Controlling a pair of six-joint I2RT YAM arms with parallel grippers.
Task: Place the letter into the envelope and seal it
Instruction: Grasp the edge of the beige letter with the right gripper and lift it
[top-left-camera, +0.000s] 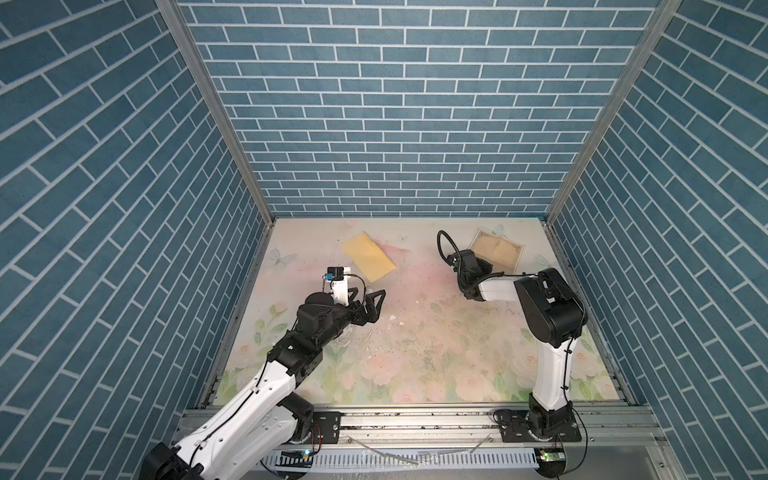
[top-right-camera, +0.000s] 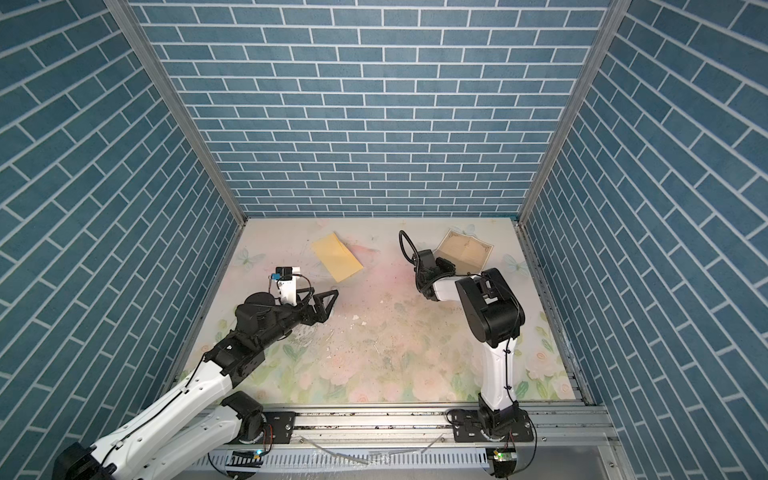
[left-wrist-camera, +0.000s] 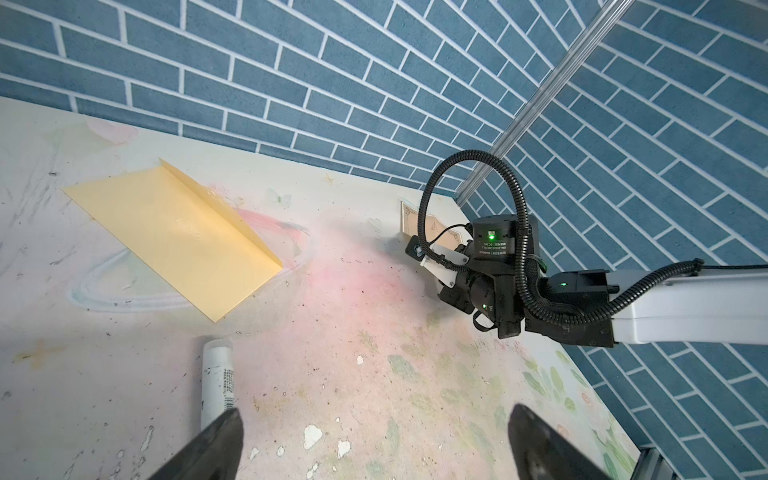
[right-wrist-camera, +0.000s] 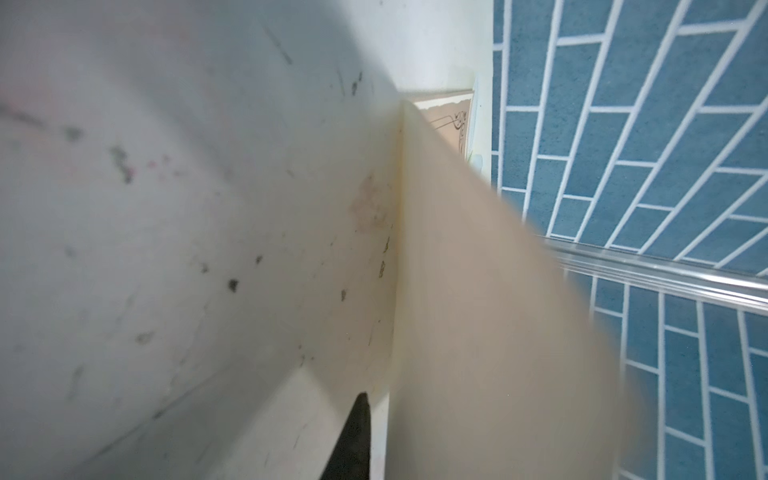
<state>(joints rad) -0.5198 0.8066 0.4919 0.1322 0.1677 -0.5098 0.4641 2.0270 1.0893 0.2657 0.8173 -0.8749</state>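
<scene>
The yellow envelope (top-left-camera: 368, 259) (top-right-camera: 337, 258) (left-wrist-camera: 174, 237) lies flat at the back left of the table, its flap standing up along one long edge. The beige letter (top-left-camera: 498, 249) (top-right-camera: 467, 250) with its dark ornate border sits at the back right. My right gripper (top-left-camera: 485, 265) (top-right-camera: 446, 266) is at the letter's near left edge. In the right wrist view the letter (right-wrist-camera: 478, 291) rises close to the lens, hiding one finger while the other presses beside it; the right gripper (right-wrist-camera: 386, 399) is closing on the sheet. My left gripper (top-left-camera: 374, 307) (top-right-camera: 328, 305) (left-wrist-camera: 376, 411) hovers open and empty, in front of the envelope.
A white tube (left-wrist-camera: 217, 374) lies on the table just beyond one finger of my left gripper, between it and the envelope. Blue brick walls close in the back and both sides. A metal rail (top-left-camera: 415, 419) runs along the front. The floral tabletop (top-left-camera: 415, 353) is scuffed, with white chips.
</scene>
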